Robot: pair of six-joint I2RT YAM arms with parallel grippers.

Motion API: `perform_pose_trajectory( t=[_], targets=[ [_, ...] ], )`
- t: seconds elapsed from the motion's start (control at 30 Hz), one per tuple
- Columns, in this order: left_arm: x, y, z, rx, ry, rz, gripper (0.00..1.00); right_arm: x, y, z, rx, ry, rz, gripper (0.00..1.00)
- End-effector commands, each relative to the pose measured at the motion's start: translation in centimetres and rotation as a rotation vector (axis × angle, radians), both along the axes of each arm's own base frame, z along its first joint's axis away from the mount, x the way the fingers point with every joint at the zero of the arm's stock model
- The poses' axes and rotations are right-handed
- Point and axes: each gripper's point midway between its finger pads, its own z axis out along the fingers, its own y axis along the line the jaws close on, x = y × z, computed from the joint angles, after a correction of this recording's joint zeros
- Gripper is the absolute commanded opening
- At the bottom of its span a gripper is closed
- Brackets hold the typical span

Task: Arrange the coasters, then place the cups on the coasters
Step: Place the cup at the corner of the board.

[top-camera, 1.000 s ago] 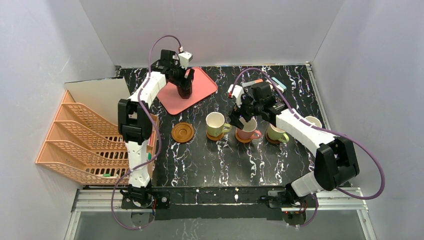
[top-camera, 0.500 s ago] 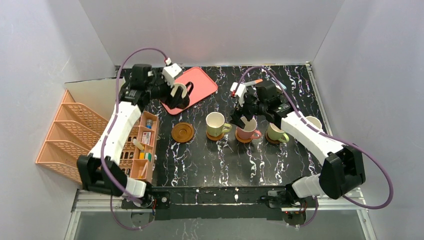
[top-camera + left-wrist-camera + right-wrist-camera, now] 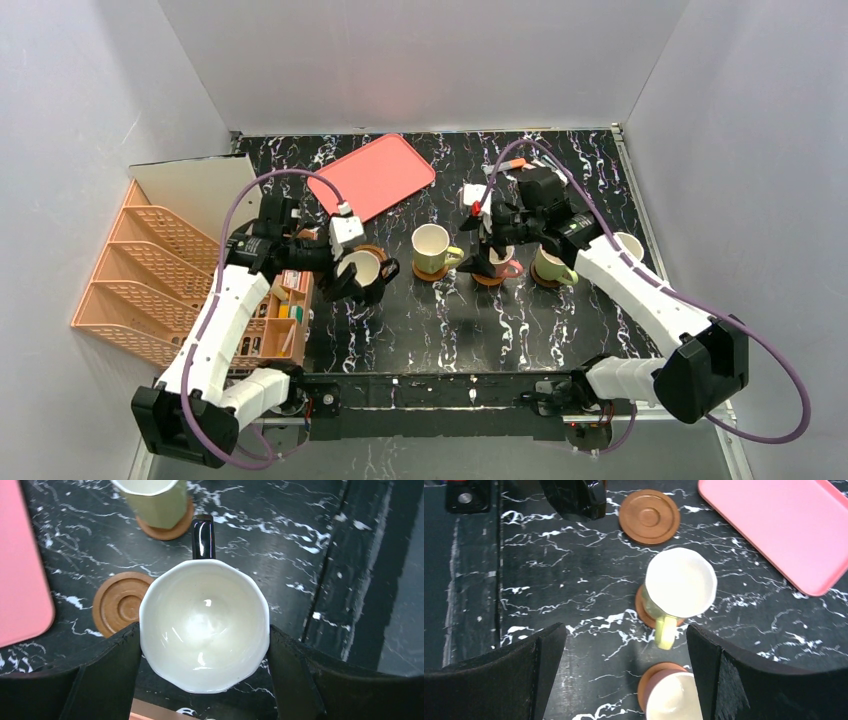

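The dark brown mug [image 3: 204,630] stands upright with its cream mouth up, clamped at its sides between the two fingers of the left gripper [image 3: 202,645]. The jaws stand fairly wide, pressed to the mug's wall. Its dark handle points away from the wrist, toward the table's right side and the yellow-green mug [image 3: 156,500]. The mug hangs near the left front part of the table [image 3: 440,320]. In the left wrist view it hides the right rim of the empty coaster [image 3: 119,602], a ringed brown disc lying flat just beside and below it.

The yellow-green mug sits on a brown coaster [image 3: 641,607], handle toward the right side of the table. Right of it the pink mug [image 3: 497,264] and the green mug [image 3: 550,266] each stand on a coaster too, the three forming a row across the table's middle.

The right gripper [image 3: 624,635] hovers over the pink mug with its jaws spread fully apart, holding nothing. The pink tray [image 3: 372,178] lies at the back left of the table.
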Motion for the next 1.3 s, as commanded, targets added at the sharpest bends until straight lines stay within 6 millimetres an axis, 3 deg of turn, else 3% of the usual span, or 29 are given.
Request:
perform_pose_trajectory(
  t=[0.0, 0.2, 0.37, 0.63, 0.87, 1.07, 1.17, 1.27],
  targets=[
    [-5.0, -1.1, 1.4, -0.070, -0.022, -0.207, 0.00, -2.9, 1.5, 1.1, 0.028, -0.012, 0.147, 0.99],
    [-6.8, -0.6, -1.0, -0.040, -0.007, -0.266, 0.03, -5.2, 4.1, -1.3, -0.037, -0.013, 0.240, 0.99],
    [-7.8, -0.3, -3.0, -0.019, 0.011, -0.293, 0.06, -5.9, 5.4, -1.9, -0.035, -0.027, 0.256, 0.99],
    [-9.2, 0.1, -5.3, -0.008, 0.013, -0.339, 0.08, -6.0, 6.0, -3.4, -0.056, 0.006, 0.260, 0.99],
    [-8.8, 0.0, -6.7, -0.011, -0.021, -0.317, 0.08, -6.2, 6.4, -4.8, -0.084, 0.050, 0.277, 0.99],
    [-8.4, 0.0, -7.2, -0.006, -0.028, -0.307, 0.29, -7.1, 6.7, -5.1, -0.080, 0.081, 0.318, 0.99],
    [-8.2, 0.0, -7.1, -0.004, -0.030, -0.308, 0.53, -7.6, 7.1, -5.1, -0.080, 0.092, 0.333, 0.99],
    [-8.2, 0.1, -6.9, -0.002, -0.042, -0.311, 0.96, -8.0, 7.5, -5.2, -0.085, 0.097, 0.341, 0.99]
  ],
)
